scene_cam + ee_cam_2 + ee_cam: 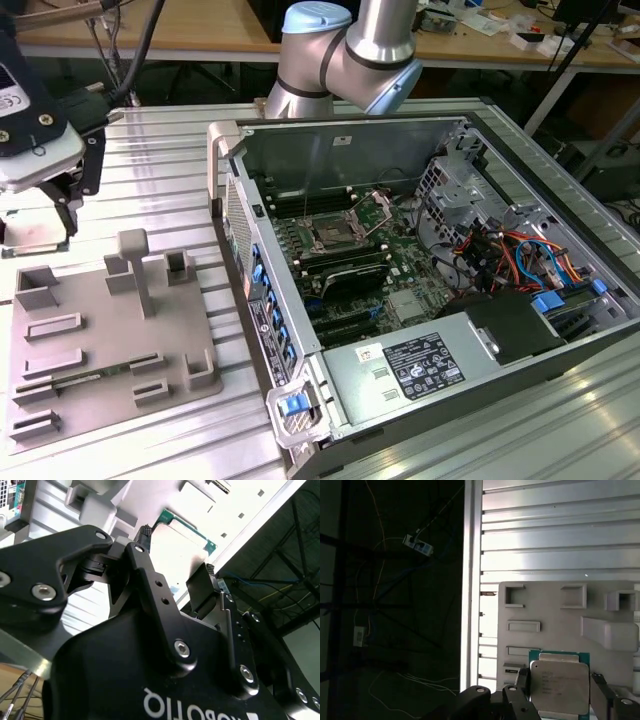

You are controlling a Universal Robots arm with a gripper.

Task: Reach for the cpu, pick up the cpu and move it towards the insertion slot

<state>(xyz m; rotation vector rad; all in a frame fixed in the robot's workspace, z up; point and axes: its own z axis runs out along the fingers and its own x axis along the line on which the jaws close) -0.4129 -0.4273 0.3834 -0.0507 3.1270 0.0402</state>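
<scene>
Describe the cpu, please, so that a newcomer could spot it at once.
Start at the open computer case and look to the exterior view's left, past the grey tray, to the gripper at the table's edge. The cpu sits between its fingers: a flat square chip with a pale silver top and a green rim, unlike the tray's plain grey blocks.

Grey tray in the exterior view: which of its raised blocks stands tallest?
The T-shaped post toward the far edge of the grey tray. It rises well above the others, which are low frames and short stubs.
</scene>
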